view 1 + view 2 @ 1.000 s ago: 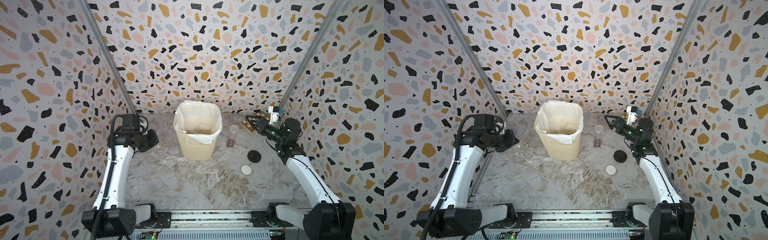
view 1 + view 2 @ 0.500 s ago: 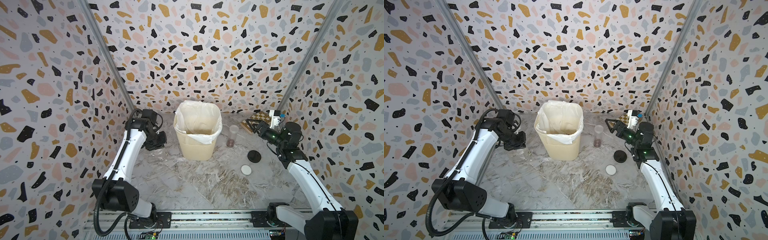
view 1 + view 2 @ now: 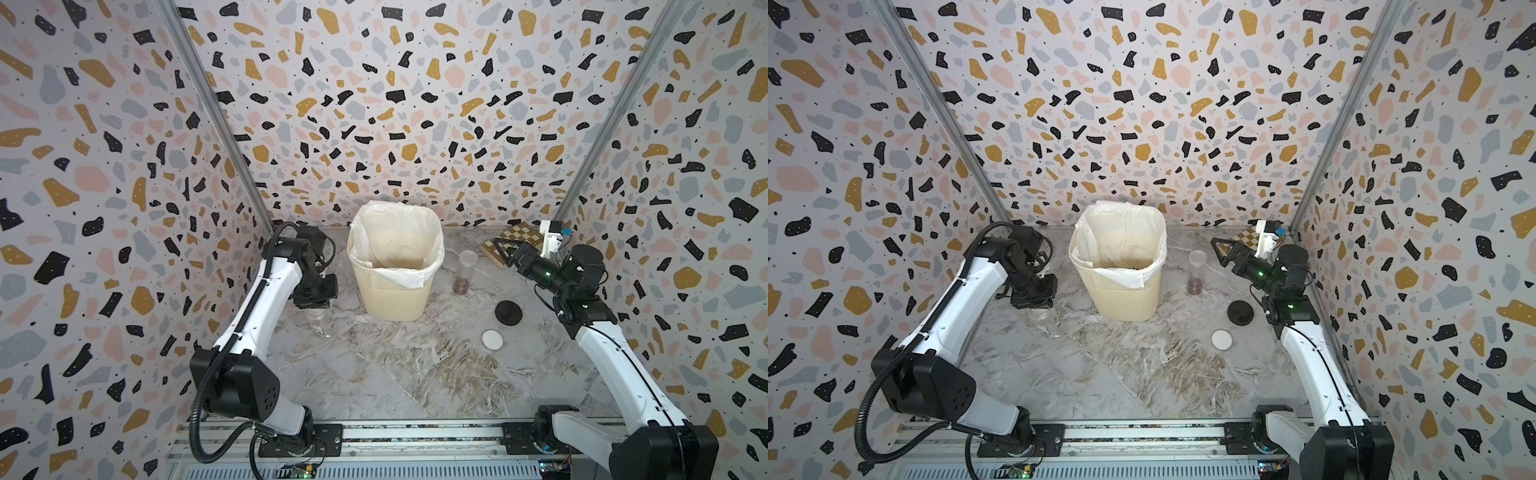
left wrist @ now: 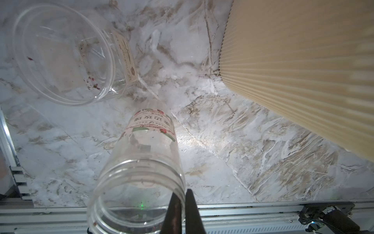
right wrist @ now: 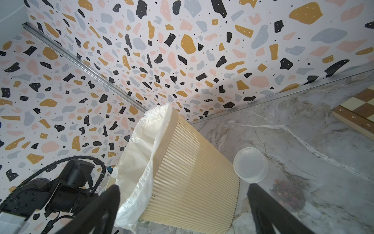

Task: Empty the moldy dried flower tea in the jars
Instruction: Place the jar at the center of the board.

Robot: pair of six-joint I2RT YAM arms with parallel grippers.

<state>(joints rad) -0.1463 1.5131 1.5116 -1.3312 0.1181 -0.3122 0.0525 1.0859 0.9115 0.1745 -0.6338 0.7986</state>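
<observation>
Dried flower tea (image 5: 288, 194) lies as a shallow reddish layer at the bottom of the tall lidded tube (image 3: 465, 270). The tube stands upright on the marble table (image 3: 415, 374) just beside the ribbed bin (image 3: 395, 299), on the right arm's side. On the bin's other side, the left gripper (image 4: 182, 210) has its fingers pinched narrowly on the rim wall of the labelled jar (image 4: 141, 162), which is open-mouthed and apparently empty. Near it stands the squat jar (image 4: 62, 52), also open, with a few red specks clinging inside. Whether the labelled jar's base rests on the table cannot be told. The right gripper (image 3: 505, 254) hovers with fingers spread wide, aimed towards the tube but apart from it. A black lid (image 3: 508, 311) and a white lid (image 3: 492, 339) lie flat on the table near the right arm.

Step in hand, as judged: setting down the emptied labelled jar. Lower it until the base sits flat and release. Then lift straight up, so that no finger drags the light jar into the squat one. For the tube, grip the body, take the lid off first, then tip it well over the bin's liner.
</observation>
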